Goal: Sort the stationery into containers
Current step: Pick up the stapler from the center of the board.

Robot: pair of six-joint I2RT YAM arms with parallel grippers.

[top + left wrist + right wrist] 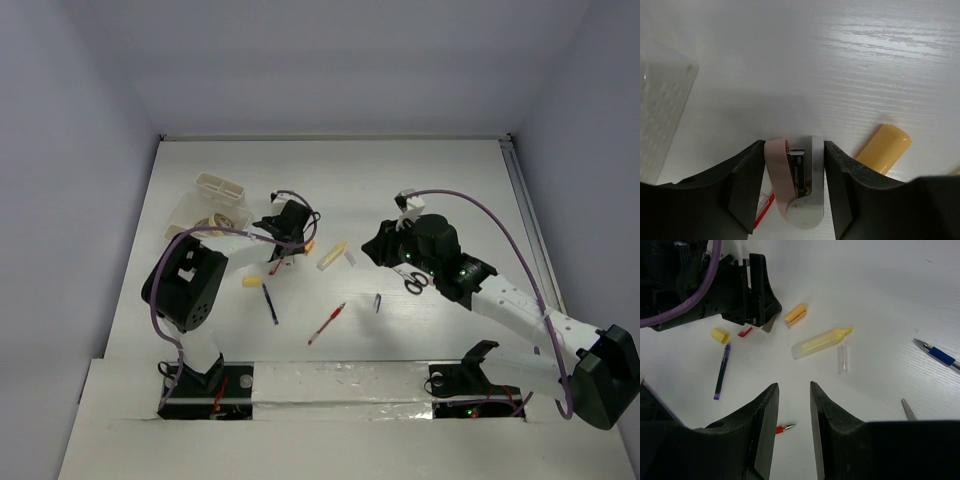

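Left gripper [795, 146] straddles the pink-grey stapler [799, 192] toward the table [450, 190] far-left corner, long axis parallel to fingers [740, 192], jaws half-shut, grip unconfirmed; right gripper [793, 386] part-open, empty.

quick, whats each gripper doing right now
left gripper: closed against both sides of the pink and grey stapler
right gripper: open, narrow gap, holding nothing

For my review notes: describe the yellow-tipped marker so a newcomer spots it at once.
On the white table, look near the middle, ahead of the right claw. The marker lies slanted there: long, translucent, yellow-tipped, unlike the stubby orange cap and small clear tube beside it.
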